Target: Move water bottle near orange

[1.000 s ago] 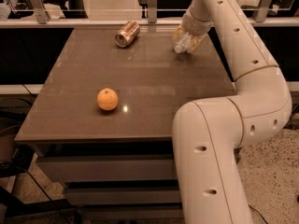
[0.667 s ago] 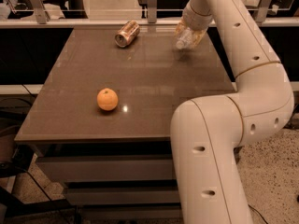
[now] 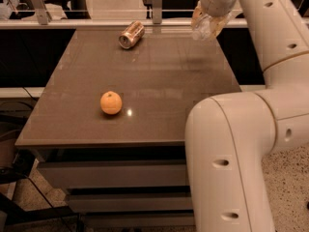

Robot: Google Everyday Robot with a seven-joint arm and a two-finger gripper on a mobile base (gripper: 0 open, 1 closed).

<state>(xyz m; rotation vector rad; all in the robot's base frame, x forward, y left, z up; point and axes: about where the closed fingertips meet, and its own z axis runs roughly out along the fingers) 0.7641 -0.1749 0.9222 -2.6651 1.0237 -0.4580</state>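
Note:
The water bottle (image 3: 202, 30), clear ribbed plastic, hangs in the air above the table's far right corner. My gripper (image 3: 208, 18) is shut on it from above, and the fingers show below the wrist, around the bottle. The orange (image 3: 111, 103) sits on the brown table (image 3: 169, 81) near the front left, far from the bottle.
A copper-coloured can (image 3: 131, 34) lies on its side at the back middle of the table. My arm's large white links (image 3: 231, 153) fill the right side in front of the table. A rail and glass partition (image 3: 96, 21) run along the table's far edge.
The gripper has risen and moved slightly right with the water bottle, lifting it off the table's far right area. The orange and the can have not moved.

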